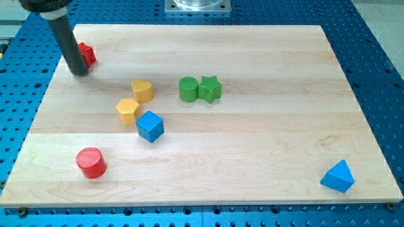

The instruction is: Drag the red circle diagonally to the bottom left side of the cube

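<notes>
red circle [91, 162] near board's bottom-left edge; my tip [80, 71], gripperless tool holding nothing, far above.

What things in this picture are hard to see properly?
- Red block, camera view: my rod covers its left part, so its shape is unclear.
- My tip: whether it touches that block cannot be told.
- Rod's upper part: cut off by the view's top edge.
- Red cylinder and blue cube show fully.

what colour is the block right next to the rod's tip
Red: a small red block sits just to the view's right of my tip, shown in the camera view.
</notes>
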Robot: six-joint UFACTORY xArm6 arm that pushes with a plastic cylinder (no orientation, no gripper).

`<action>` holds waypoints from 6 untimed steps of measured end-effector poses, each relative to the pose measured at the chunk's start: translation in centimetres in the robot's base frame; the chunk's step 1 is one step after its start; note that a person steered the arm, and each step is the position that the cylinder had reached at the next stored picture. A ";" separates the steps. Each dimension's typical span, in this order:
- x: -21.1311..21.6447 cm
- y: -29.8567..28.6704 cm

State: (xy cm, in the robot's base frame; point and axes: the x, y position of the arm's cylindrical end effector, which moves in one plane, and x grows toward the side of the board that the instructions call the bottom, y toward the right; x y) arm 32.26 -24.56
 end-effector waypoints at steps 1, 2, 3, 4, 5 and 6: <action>-7.1 2.4; -4.3 2.7; -2.4 7.5; -1.5 19.8; 4.4 30.1; 14.3 32.2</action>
State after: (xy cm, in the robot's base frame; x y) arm 46.53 7.60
